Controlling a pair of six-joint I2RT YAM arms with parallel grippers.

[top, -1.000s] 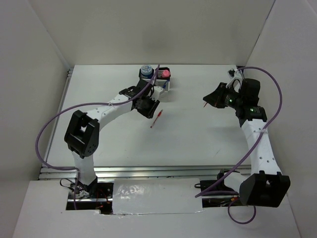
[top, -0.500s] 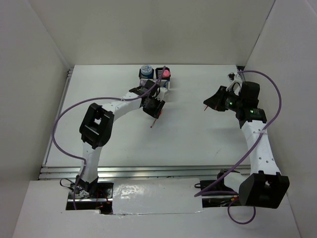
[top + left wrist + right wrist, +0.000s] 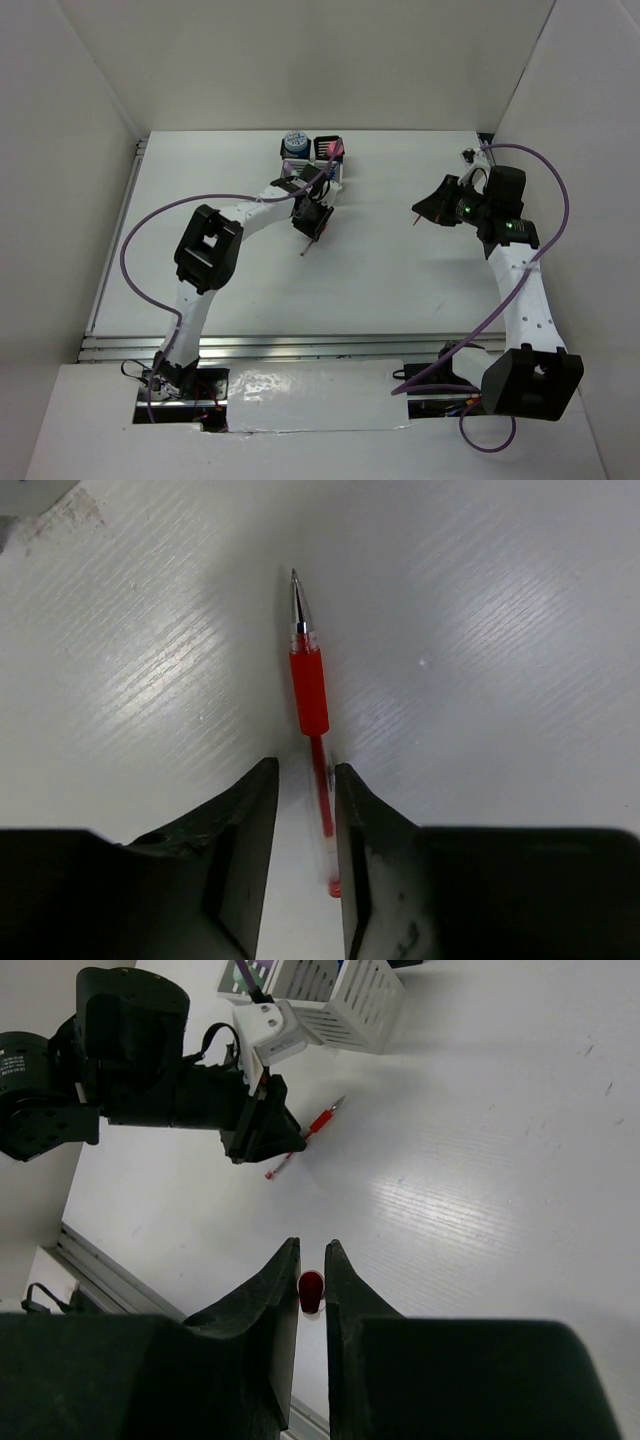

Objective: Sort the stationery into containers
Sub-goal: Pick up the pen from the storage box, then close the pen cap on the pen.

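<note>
Beside cups point(image 3: 355, 1005), pen point(image 3: 310, 695) straddled by left gripper point(image 3: 305, 770), fingers apart (barrel off-centre); centring advised before closing. Right gripper point(image 3: 311, 1250) clamped on red pen point(image 3: 311, 1293) cap.

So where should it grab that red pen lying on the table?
The red pen lies flat on the table, so probably come straight down from above and pinch the thin barrel behind its red sleeve, across the narrow width. The left hand already straddles it that way.
</note>
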